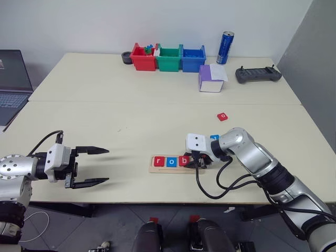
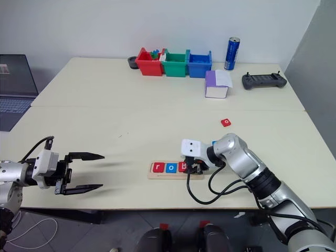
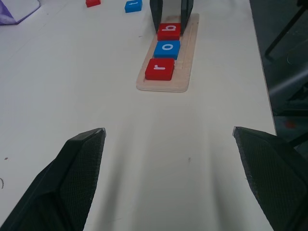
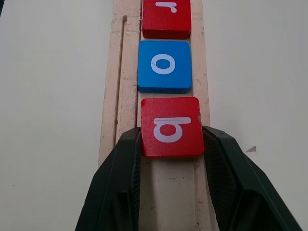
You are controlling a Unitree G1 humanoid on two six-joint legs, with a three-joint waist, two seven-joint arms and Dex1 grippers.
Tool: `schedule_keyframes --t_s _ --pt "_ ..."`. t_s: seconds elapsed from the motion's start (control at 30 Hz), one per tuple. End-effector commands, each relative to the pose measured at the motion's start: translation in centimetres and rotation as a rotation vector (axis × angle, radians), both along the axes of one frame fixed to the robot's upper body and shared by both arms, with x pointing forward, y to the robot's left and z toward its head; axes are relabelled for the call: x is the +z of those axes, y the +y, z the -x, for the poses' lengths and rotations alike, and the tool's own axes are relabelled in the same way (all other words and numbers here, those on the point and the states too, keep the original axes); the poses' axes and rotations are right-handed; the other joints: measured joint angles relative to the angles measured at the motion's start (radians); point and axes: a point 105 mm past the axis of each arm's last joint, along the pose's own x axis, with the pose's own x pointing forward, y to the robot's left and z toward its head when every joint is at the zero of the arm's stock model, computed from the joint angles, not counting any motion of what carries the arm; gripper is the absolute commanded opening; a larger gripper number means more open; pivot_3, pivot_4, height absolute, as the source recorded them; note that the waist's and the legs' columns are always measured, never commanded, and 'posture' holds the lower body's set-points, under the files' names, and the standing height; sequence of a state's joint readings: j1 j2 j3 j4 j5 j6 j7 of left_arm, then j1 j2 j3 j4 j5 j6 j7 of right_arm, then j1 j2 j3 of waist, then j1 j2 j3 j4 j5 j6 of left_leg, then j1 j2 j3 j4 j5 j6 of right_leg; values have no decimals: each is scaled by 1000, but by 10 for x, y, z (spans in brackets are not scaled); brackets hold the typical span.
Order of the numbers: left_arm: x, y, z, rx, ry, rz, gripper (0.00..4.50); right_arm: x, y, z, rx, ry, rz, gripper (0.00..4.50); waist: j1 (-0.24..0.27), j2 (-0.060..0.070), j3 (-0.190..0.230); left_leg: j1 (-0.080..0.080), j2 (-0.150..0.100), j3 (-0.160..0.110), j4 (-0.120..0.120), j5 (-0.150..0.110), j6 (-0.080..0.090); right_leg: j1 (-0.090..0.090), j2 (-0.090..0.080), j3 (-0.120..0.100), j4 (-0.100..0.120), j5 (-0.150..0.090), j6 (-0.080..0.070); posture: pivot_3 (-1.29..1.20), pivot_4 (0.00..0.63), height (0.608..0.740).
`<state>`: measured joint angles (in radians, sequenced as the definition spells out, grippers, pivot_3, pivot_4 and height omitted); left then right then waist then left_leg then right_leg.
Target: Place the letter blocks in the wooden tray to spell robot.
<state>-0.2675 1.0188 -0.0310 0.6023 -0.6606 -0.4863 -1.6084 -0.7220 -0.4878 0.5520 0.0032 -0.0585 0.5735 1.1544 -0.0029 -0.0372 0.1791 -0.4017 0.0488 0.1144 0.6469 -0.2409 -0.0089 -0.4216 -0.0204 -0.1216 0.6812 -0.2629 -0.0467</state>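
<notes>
The red "b" block was gripped between the fingers of the right gripper in the wooden tray, third after the red "r" block and the blue "o" block. The left gripper was held wide open and empty over the table, well apart from the tray. A red block and a blue block, its letter perhaps a "t", were left loose on the table.

On the pale table we see the wooden tray under the right gripper, a loose red block beyond it, a blue block just behind it, and coloured bins, a can, a purple box and a controller far past it.
</notes>
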Motion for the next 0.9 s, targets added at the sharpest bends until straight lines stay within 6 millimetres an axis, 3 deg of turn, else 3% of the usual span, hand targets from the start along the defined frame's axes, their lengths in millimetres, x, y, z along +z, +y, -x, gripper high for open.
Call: schedule_keyframes --t_s 0.03,0.63,0.9 --pt "8 5 0 11 -37 -6 4500 2 5 4 29 -14 3 1459 0 0 0 0 0 0 0 0 0 0 0 0 0 0 0 0 150 740" --pt "8 4 -1 13 -51 -7 4500 5 32 0 83 -22 3 1459 -3 0 0 0 0 0 0 0 0 0 0 0 0 0 0 0 150 740" --pt "7 6 0 21 -52 -12 4500 11 23 2 91 -19 15 1459 -2 0 0 0 0 0 0 0 0 0 0 0 0 0 0 0 150 740"
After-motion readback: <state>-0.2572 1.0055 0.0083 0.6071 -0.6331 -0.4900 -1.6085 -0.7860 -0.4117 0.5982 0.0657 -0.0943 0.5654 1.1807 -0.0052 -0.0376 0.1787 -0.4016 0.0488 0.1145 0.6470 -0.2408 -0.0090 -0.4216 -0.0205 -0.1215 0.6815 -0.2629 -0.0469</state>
